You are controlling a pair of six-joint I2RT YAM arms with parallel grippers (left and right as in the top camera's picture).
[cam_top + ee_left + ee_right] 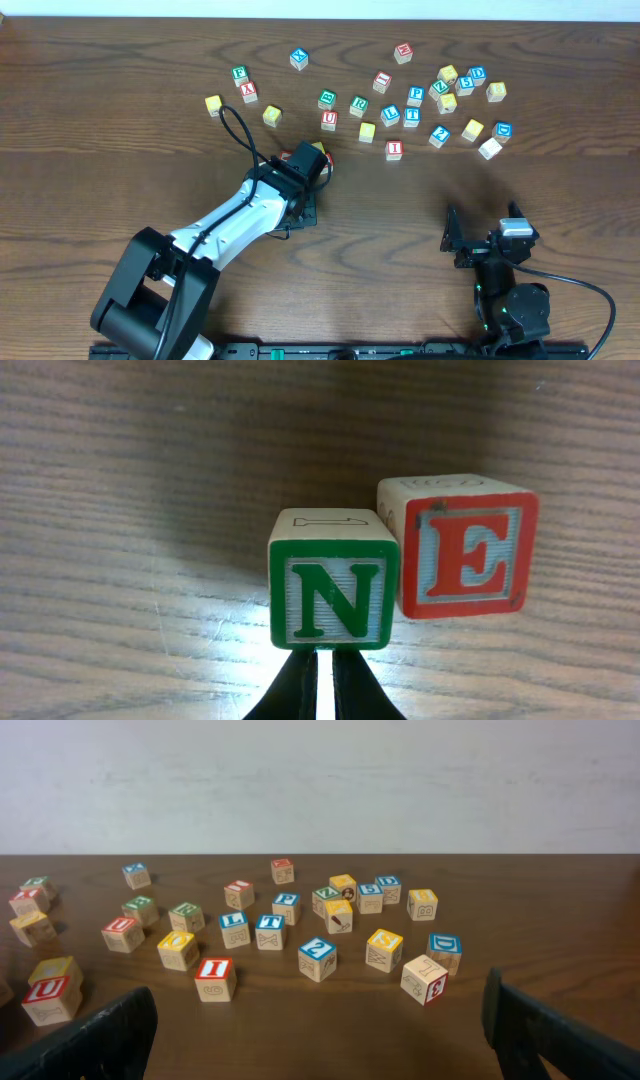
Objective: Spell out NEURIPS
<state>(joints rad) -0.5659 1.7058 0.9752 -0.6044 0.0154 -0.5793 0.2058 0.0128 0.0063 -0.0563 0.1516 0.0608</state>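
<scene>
In the left wrist view a green N block (pixel 330 595) stands on the wood table right in front of my left gripper (pixel 325 682). The fingers are shut with only a thin slit between them, and their tips are at the block's lower edge. A red E block (pixel 460 555) stands just right of the N block and slightly behind it, touching or nearly touching. In the overhead view my left gripper (pixel 305 165) covers both blocks. A red U block (pixel 329 119), a red I block (pixel 394 149) and a blue P block (pixel 416 95) lie among the loose blocks. My right gripper (pixel 320 1025) is open and empty.
Several loose letter blocks are scattered across the back of the table (pixel 120 60), from a yellow one (pixel 213 103) at the left to a white one (pixel 490 148) at the right. My right gripper (pixel 485 240) rests near the front right.
</scene>
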